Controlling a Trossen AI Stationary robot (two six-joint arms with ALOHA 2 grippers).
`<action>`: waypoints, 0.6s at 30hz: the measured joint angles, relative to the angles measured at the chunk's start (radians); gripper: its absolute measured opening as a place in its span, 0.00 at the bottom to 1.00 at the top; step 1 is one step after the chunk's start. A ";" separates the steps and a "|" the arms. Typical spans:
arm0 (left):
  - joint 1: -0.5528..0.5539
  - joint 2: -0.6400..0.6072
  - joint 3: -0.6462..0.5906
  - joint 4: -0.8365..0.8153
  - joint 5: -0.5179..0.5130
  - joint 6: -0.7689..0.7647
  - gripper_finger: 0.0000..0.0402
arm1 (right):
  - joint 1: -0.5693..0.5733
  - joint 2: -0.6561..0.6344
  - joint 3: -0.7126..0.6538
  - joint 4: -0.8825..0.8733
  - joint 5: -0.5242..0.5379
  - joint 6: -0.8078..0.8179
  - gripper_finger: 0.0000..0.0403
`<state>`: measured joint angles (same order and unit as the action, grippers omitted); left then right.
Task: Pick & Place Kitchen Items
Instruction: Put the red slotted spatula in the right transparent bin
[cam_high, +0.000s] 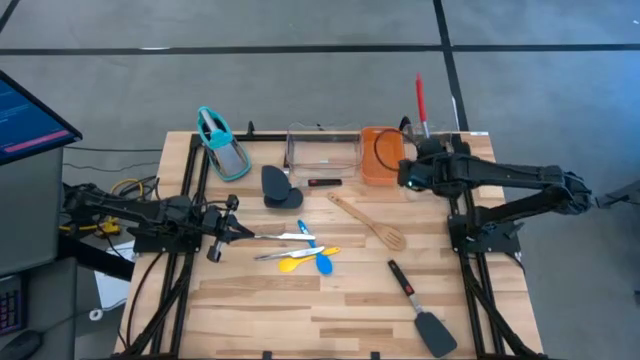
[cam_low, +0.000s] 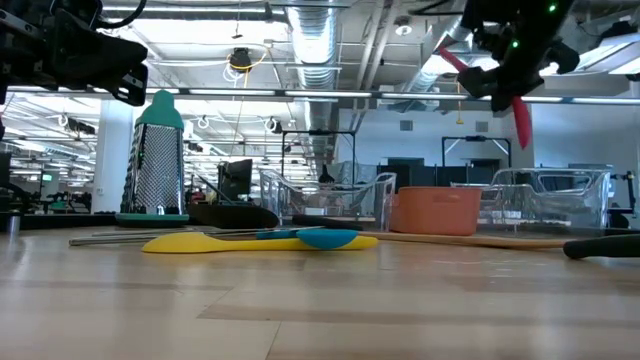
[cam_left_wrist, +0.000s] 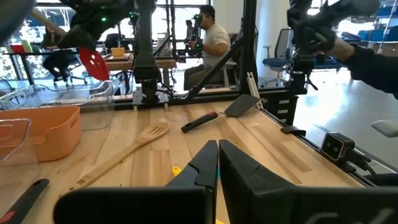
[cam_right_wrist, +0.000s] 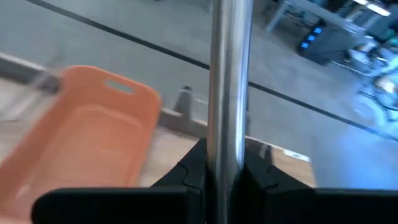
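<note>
My right gripper (cam_high: 418, 158) hangs above the table's far right corner, next to the orange tub (cam_high: 378, 155), shut on the red steel-handled spoon (cam_high: 420, 100). The spoon's red end (cam_low: 521, 120) also shows in the low view. My left gripper (cam_high: 236, 232) waits shut at the left edge, level, pointing at the silver knives (cam_high: 285, 237). Flat on the table lie the blue and yellow spoons (cam_high: 312, 259), the wooden slotted spoon (cam_high: 368, 220), the black spatula (cam_high: 420, 305) and the dark grey scoop (cam_high: 275, 185). My right gripper pinches the spoon's steel handle (cam_right_wrist: 227, 124) between its two fingers. The handle runs on past the fingertips. The spoon is lifted clear of the table, tilted, with its red end (cam_left_wrist: 93, 62) lower than the gripper and toward the far edge.
A clear tray (cam_high: 322, 150) stands left of the orange tub at the far edge. A teal-handled grater (cam_high: 222, 145) stands at the far left. A small dark item (cam_high: 325, 182) lies near the scoop. Bare wood spreads across most of the near half of the table.
</note>
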<state>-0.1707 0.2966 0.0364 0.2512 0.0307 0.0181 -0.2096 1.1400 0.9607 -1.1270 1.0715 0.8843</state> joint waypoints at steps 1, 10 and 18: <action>0.000 0.000 0.000 0.000 0.000 0.000 0.01 | -0.021 0.000 0.000 -0.001 0.000 -0.002 0.10; 0.000 0.000 0.000 0.002 0.000 0.000 0.01 | -0.197 0.000 -0.089 0.041 -0.018 -0.028 0.10; 0.000 0.000 0.000 0.005 0.000 0.003 0.01 | -0.294 0.000 -0.243 0.204 -0.039 -0.056 0.10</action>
<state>-0.1707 0.2966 0.0364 0.2558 0.0304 0.0208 -0.5033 1.1404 0.7175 -0.9226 1.0321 0.8279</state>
